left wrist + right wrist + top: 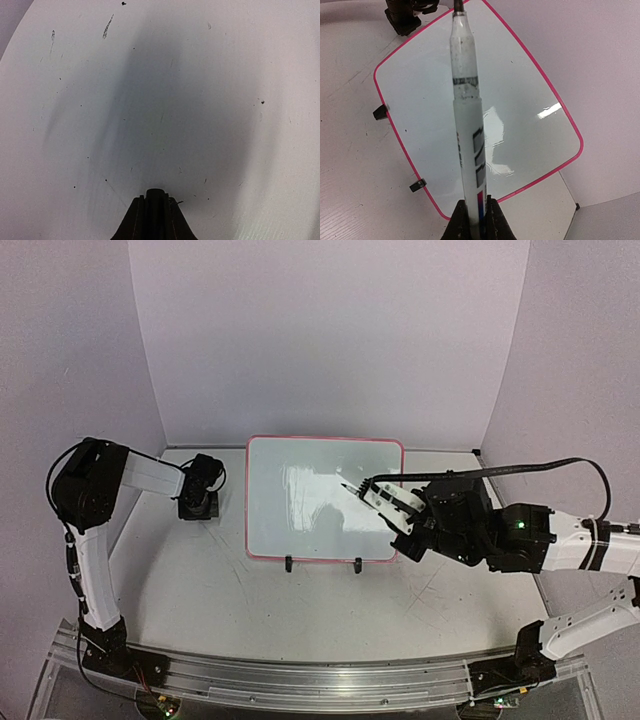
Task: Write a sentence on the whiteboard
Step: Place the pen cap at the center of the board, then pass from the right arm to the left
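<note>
The whiteboard (300, 510) stands tilted in mid-table, white with a pink rim and two black clip feet (289, 564) on its near edge. No sentence is in view on it; the surface shows only glare. My right gripper (392, 502) reaches in from the right, shut on a white marker (368, 492) whose dark tip points left over the board's middle. In the right wrist view the marker (467, 115) runs up from my right gripper (479, 212) across the whiteboard (530, 100). My left gripper (197, 508) has a black marker cap between its fingers, left of the board.
The scratched grey tabletop (200, 75) fills the left wrist view under my left gripper (156, 197). White walls close the table at the back and both sides. The right arm's black cable (560, 468) arcs above the table's right side.
</note>
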`<state>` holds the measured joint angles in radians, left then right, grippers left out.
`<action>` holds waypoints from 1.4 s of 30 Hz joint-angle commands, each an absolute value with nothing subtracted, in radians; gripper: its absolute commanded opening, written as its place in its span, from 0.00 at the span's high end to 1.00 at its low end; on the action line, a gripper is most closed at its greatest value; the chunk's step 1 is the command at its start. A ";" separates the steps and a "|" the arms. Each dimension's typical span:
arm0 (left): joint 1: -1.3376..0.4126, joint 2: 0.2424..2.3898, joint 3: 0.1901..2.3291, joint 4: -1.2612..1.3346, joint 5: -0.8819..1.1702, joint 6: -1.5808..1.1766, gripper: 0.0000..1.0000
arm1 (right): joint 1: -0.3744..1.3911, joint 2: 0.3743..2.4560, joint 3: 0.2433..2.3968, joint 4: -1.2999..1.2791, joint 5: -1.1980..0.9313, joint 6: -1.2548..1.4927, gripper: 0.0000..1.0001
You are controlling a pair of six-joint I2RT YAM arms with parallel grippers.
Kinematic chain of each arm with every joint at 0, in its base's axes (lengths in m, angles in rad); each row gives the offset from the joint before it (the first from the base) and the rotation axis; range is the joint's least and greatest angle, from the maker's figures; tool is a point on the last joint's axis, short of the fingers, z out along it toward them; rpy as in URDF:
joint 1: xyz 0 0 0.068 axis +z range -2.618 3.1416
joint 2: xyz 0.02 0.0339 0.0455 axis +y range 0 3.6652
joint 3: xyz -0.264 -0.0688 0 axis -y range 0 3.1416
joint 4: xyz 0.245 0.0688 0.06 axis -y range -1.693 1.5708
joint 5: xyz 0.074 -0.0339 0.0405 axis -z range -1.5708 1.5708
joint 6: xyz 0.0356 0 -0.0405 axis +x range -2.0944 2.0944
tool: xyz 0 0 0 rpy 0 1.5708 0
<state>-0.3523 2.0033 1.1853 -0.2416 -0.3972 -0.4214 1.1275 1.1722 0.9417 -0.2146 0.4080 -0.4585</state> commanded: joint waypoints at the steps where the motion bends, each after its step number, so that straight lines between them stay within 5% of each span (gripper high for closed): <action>1: -0.348 1.958 1.151 -0.270 -0.403 -0.403 0.80 | 1.130 1.194 0.980 -0.184 0.412 -0.456 1.00; 13: -0.348 1.625 1.142 -0.410 -0.295 -0.412 0.61 | 1.130 1.204 0.974 -0.188 0.435 -0.502 1.00; 18: -0.349 1.398 1.150 -0.421 0.234 -0.438 0.36 | 1.130 1.234 0.942 -0.184 0.359 -0.630 1.00; 22: -0.368 1.395 1.148 -0.392 0.649 -0.525 0.28 | 1.130 1.283 0.912 -0.112 0.286 -0.767 1.00; 36: -0.752 1.614 1.192 -0.247 0.991 -0.654 0.27 | 1.141 1.363 0.892 0.100 0.071 -1.210 1.00; 42: -0.833 1.672 1.217 -0.235 1.016 -0.643 0.42 | 1.144 1.366 0.897 0.120 0.097 -1.215 1.00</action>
<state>-0.7994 1.6459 1.1613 -0.2897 0.9538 -0.6374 1.1364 1.3586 0.8536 0.0583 0.0978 -1.1837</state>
